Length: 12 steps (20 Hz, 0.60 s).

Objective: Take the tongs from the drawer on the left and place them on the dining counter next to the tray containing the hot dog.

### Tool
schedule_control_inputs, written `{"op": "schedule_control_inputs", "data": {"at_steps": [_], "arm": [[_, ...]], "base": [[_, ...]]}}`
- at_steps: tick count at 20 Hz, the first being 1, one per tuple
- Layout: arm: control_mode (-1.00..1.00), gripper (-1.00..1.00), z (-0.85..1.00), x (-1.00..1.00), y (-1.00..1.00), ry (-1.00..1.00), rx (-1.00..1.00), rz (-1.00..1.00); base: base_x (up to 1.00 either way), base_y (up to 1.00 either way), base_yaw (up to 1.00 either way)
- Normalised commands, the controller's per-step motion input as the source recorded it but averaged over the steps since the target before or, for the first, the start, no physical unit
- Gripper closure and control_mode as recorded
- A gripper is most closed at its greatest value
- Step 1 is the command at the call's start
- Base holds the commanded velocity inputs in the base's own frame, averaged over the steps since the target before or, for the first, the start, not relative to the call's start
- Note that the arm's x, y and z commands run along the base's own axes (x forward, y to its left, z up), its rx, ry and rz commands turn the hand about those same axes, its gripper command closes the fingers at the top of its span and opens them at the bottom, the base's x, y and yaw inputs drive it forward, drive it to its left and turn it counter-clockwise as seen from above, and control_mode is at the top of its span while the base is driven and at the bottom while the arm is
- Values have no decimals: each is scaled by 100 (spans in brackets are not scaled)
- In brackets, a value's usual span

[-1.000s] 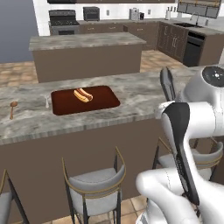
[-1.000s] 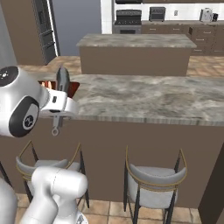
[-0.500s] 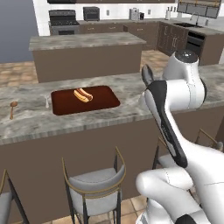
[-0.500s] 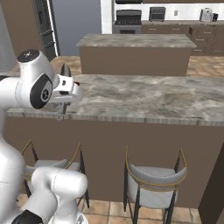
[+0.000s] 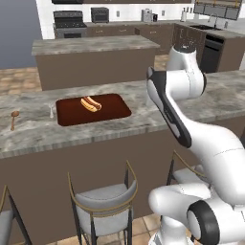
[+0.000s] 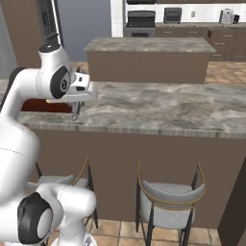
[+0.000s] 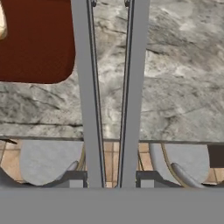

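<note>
Wooden spoon (image 5: 14, 117): flat on the dining counter (image 5: 95, 129) at its far left, handle toward the near edge.

Small silver utensil (image 5: 51, 111): on the stone slab between spoon and tray, just beside the tray's left edge.

Tray (image 5: 115, 107): flat on the counter, left of centre, long side parallel to the near edge. In the hand view, one rounded corner (image 7: 39, 52) at upper left, on the marbled stone (image 7: 183, 87).

Hot dog (image 5: 90, 104): on the tray, toward its far side, lying diagonally.

Tongs (image 7: 109, 87): pinched in the gripper (image 7: 109, 177), both slim grey arms running close together away from the fingertips, over the counter slab just right of the tray corner. In the right base view, visible as a thin grey piece (image 6: 76, 111) hanging below the gripper (image 6: 79, 98), above the near part of the counter (image 6: 158, 110), right of the tray edge (image 6: 38, 104). Contact between tongs and slab: cannot be told.

Gripper state: jaws narrowed onto the tongs, one finger (image 7: 76, 177) against each outer side.

Arm: raised over the counter, elbow high, wrist to the right of the tray in the left base view.

Stools (image 5: 103, 206): tucked under the near edge of the counter; seats also seen below the slab edge in the hand view (image 7: 48, 159).

Far island (image 5: 95, 45): parallel to the dining counter, well behind it.
</note>
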Motion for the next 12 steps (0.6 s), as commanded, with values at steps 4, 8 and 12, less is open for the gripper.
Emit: {"op": "schedule_control_inputs", "data": {"at_steps": [4, 8, 12], "arm": [[-100, 100, -13, 61, 14, 7, 0, 0], [-100, 100, -20, 62, 12, 8, 0, 0], [-100, 100, -16, 57, 4, 14, 0, 0]], "base": [[0, 0, 0], [0, 0, 0], [0, 0, 0]]}}
